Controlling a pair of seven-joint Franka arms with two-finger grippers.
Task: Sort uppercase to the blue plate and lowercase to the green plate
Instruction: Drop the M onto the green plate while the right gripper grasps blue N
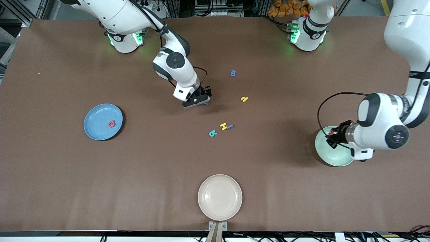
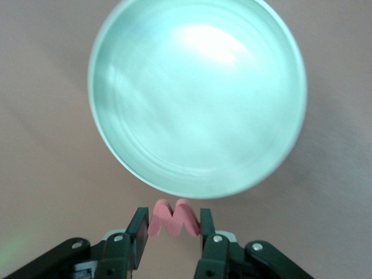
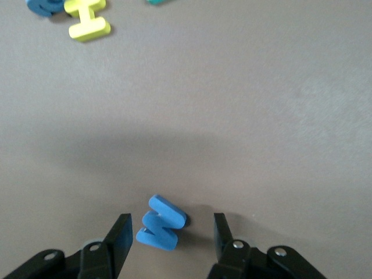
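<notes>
My left hand hangs over the rim of the green plate at my left arm's end of the counter, pinching the red w. My right hand is low over the middle of the counter, fingers spread around the blue M lying there. The red round letter lies in the blue plate. The yellow H and teal letter lie near each other on the counter.

Robotics laboratory: brown-covered table, aluminium framing and cabling at the arms' bases, camera mount at table edge.
</notes>
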